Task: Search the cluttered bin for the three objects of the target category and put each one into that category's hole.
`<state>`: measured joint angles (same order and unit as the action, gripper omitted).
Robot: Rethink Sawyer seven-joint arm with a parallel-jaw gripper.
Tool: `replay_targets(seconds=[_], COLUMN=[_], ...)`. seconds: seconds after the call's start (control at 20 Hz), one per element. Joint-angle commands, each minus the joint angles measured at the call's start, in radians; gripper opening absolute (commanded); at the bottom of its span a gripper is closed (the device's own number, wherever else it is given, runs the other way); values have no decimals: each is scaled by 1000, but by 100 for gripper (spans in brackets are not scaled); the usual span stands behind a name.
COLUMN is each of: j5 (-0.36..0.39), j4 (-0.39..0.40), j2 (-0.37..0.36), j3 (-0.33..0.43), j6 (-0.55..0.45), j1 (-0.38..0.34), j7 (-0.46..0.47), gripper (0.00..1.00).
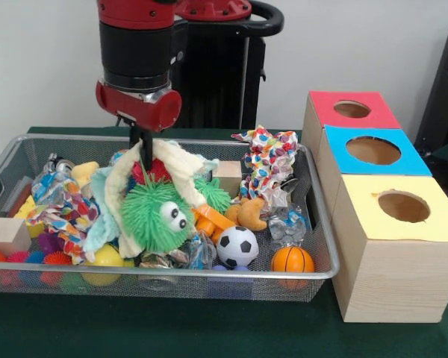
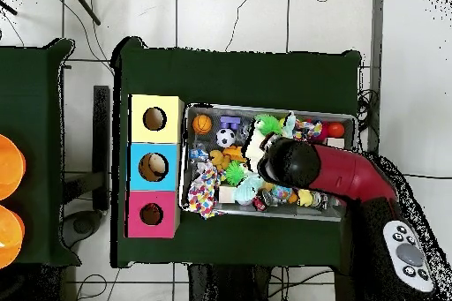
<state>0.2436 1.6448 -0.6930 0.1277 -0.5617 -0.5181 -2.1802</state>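
Right now your gripper [image 1: 145,160] sits beside pale cloth [image 1: 175,168] — jaw state unreadable — with the green fuzzy toy [image 1: 155,216] just below and in front.

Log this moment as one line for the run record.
arm: over bin | tool: down in clutter beside green fuzzy toy, grip state unclear | holes: red, blue, yellow
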Motion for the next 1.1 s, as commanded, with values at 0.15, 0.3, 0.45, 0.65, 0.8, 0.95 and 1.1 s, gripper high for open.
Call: replay_targets(seconds=[0.15,0.3,0.45,0.65,0.8,0.95,1.1], j5=[116,135,162,203,232,261,290], j4=[50,39,30,19,11,9,5], j2=[51,80,102,127,147,164,183], j3=[118,141,165,190,203,211,218], j6=[109,110,122,135,148,168,185], j1=[-97,-129,-166,-206,-226,-241,-250], j7=[154,166,181,194,191,181,168], gripper=[0,0,0,0,0,0,0])
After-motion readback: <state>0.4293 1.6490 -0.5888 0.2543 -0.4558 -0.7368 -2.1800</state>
